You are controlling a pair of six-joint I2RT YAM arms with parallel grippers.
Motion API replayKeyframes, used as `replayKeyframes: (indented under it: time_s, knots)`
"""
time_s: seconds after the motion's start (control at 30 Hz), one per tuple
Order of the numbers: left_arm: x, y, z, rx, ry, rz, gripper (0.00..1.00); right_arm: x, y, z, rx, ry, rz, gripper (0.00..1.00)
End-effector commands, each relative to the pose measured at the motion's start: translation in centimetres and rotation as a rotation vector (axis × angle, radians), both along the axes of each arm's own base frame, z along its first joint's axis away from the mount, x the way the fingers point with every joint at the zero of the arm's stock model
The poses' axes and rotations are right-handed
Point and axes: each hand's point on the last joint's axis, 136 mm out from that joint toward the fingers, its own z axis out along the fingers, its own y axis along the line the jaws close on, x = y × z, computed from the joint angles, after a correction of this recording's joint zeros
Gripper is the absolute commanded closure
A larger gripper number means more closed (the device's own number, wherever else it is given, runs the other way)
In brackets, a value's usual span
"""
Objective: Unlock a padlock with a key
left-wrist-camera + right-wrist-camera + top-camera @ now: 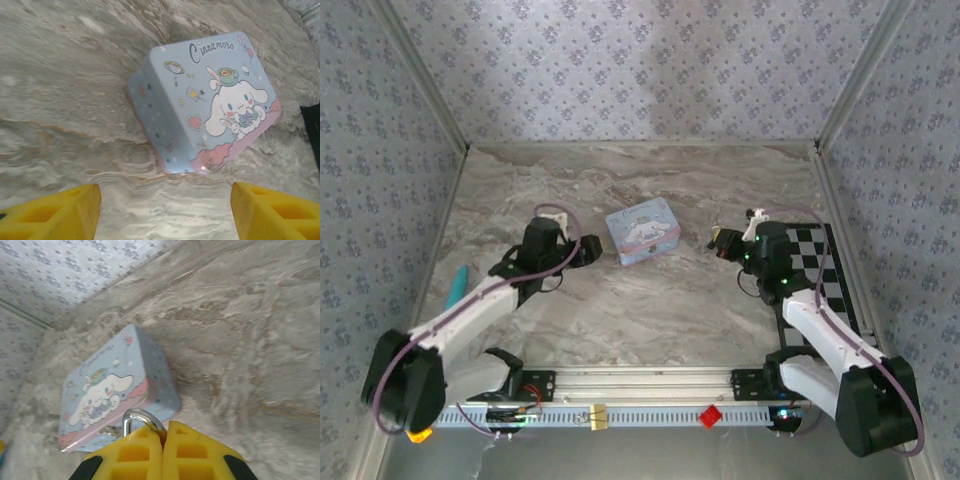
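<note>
The right gripper's (163, 432) two yellow fingers (132, 452) are pressed tight together. They are clamped on the padlock (127, 425). Its shiny silver loop sticks up from between the fingertips. The dark body of the padlock is hidden by the fingers. From the right wrist, the loop sits in front of the near edge of the tin (210, 100), on the side with the pink clouds. I cannot tell if the loop touches the tin.

The left gripper's (165, 192) two yellow fingers (65, 212) are far apart. Nothing is between them, just the bare table (650, 310). They point at the tin from its other side and do not touch it.

The tin is light blue. It has a white bunny with long ears on the lid, and curly letters near one edge. It lies flat on the gray, marble-looking table with the lid facing up.

From above, the tin sits between the two grippers. The left gripper is just beside it, and the right gripper with the padlock is near it on the other side. Past the right gripper, farther from the tin, lies a black and white checkered board (835, 270). Far from the tin, past the left arm, lies a teal stick (456, 287).
</note>
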Motion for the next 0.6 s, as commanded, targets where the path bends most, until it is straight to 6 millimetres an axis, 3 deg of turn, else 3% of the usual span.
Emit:
replayKeyframes:
  time_s: [0.0,0.23,0.4,0.57]
  knots:
    - [-1.0,2.3,1.4,0.088,-0.112,0.018,0.30,-2.0,-1.4,-1.9,-0.147,0.119,0.057,1.00]
    - [-3.3,6.6,3.0,0.196,-0.258,0.093,0.27,-1.5,-4.3,-2.1,-0.252,0.190,0.007,1.00]
    - [-4.0,7.7,3.2,0.201,-0.320,0.124,0.26,-0.4,-5.3,-2.3,-0.286,0.224,-0.013,1.00]
    - [-4.3,8.3,2.7,0.237,-0.357,0.128,0.24,1.1,-5.7,-3.8,-0.332,0.291,-0.005,1.00]
